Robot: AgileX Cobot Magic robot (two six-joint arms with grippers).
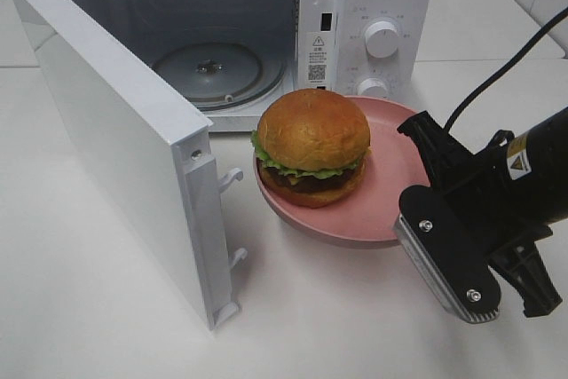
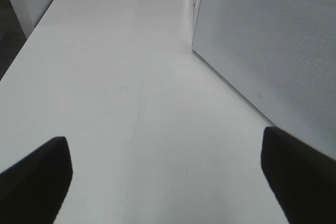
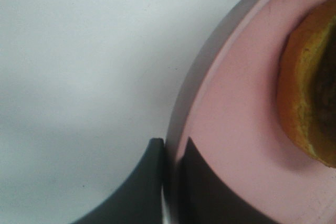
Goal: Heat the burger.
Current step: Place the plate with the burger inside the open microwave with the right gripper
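The burger (image 1: pixel 312 146), with a domed golden bun, green lettuce and a dark patty, rests on a pink plate (image 1: pixel 386 179) just in front of the open microwave (image 1: pixel 373 6). My right gripper (image 1: pixel 406 212) comes in from the right and is shut on the plate's near right rim. In the right wrist view its dark fingers (image 3: pixel 152 182) pinch the pink plate's rim (image 3: pixel 210 129), with the burger's bun (image 3: pixel 307 98) further in on the plate. My left gripper (image 2: pixel 168 182) is open and empty above bare table, beside the microwave door's (image 2: pixel 268 51) outer face.
The microwave door (image 1: pixel 115 130) swings far out to the left, its edge reaching toward the table's front. A glass turntable (image 1: pixel 213 73) lies inside the cavity. Two knobs (image 1: pixel 382 37) sit on the right panel. A black cable runs from the right arm.
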